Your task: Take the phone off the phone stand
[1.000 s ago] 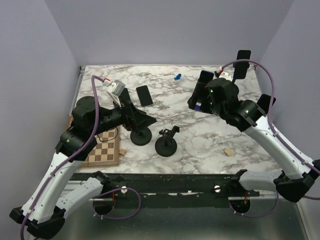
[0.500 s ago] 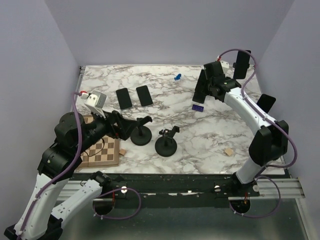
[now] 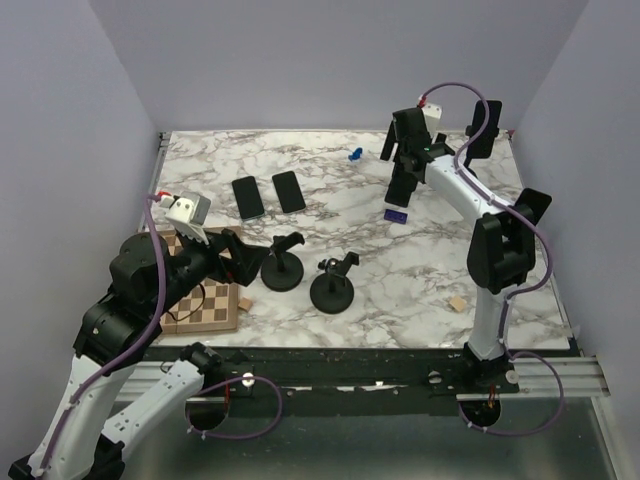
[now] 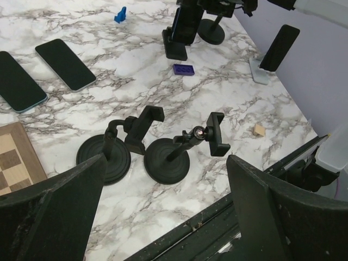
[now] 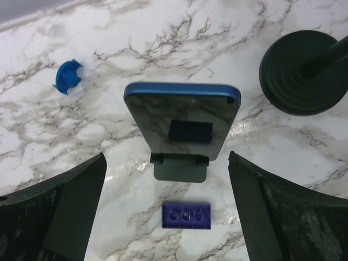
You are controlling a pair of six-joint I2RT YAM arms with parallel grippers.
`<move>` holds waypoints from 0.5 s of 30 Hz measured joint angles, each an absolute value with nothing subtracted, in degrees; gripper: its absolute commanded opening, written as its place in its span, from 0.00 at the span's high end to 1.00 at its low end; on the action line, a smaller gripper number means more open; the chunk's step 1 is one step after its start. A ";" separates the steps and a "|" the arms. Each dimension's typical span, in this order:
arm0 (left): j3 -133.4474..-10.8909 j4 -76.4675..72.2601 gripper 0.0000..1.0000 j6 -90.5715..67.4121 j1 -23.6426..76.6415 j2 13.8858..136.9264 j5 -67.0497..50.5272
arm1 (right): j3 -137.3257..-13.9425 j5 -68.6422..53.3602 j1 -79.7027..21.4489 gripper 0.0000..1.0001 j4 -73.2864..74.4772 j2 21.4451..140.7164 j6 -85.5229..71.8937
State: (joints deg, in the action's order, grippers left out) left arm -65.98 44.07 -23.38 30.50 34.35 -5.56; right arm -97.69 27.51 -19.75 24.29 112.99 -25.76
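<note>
One phone [image 3: 401, 184]: top view, a dark slab leaning toward the far right corner. Its top is covered by the right gripper [image 3: 404, 152], and its stand is too small to make out.
Right gripper, top view: finger spread unreadable from above.
Left gripper [image 3: 240, 258], top view: left of centre, with its fingers merging into the dark arm.
Left wrist view: left gripper [image 4: 166, 157] gaping, nothing held, its fingers cut by the bottom edge. The phone [image 4: 182, 24] is far off, its top hidden by the right arm.
Right wrist view: right gripper [image 5: 166, 156] spread wide and empty, its fingers cut at the lower corners. The phone [image 5: 182, 117] rests on its stand [image 5: 179, 169], screen mirroring marble, with a brick [image 5: 186, 215] just beside the stand.
</note>
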 measured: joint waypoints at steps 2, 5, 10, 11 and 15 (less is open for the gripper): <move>-65.32 44.05 0.01 -23.38 30.50 34.35 -5.56 | -100.64 29.67 -19.75 0.01 24.25 115.15 -26.81; -64.88 44.03 0.02 -23.38 30.50 34.35 -5.56 | -102.54 31.70 -19.73 0.01 23.83 117.10 -27.64; -64.79 43.88 0.01 -23.38 30.50 34.35 -5.56 | -104.47 34.72 -19.70 0.02 23.79 119.17 -28.08; -64.79 43.88 0.01 -23.35 30.50 34.35 -5.56 | -104.51 35.09 -19.68 0.02 23.77 119.24 -28.10; -64.79 43.86 0.02 -23.33 30.50 34.46 -5.58 | -104.51 35.55 -19.18 0.02 23.75 119.24 -28.01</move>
